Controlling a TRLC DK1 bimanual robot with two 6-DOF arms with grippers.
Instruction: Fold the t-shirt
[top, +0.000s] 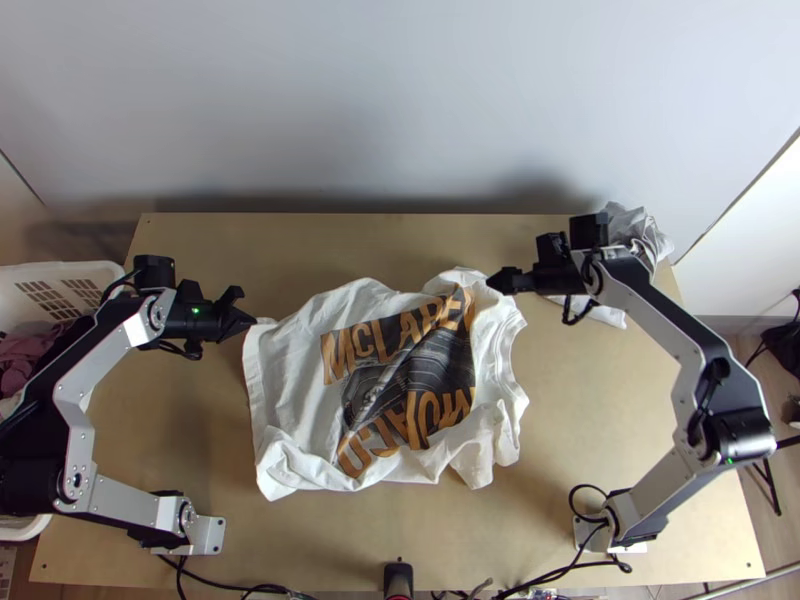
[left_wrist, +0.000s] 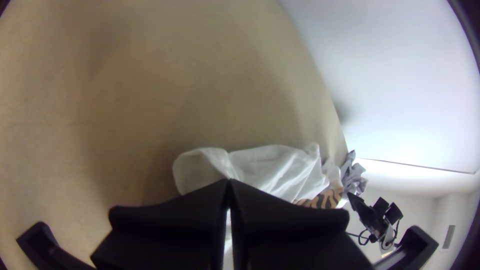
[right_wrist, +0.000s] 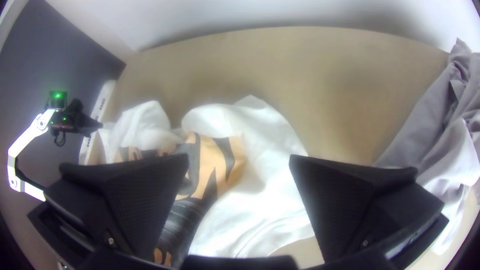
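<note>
The white t-shirt (top: 295, 375) lies wrinkled mid-table, its dark and orange print upward and its near edge bunched. At its left far corner is my left gripper (top: 250, 321); in the left wrist view this gripper (left_wrist: 229, 184) has its fingers together on the white cloth (left_wrist: 272, 167), which rises to the tips. My right gripper (top: 496, 283) is above the shirt's far right part, by the collar end. In the right wrist view the right gripper (right_wrist: 240, 167) is wide open, with the shirt (right_wrist: 270, 185) below and between its fingers.
Grey and white cloths (top: 635, 235) lie heaped at the table's far right corner, partly behind the right arm. A white basket (top: 70, 275) with clothes stands beyond the left edge. Bare tabletop (top: 320, 245) borders the shirt on the far side.
</note>
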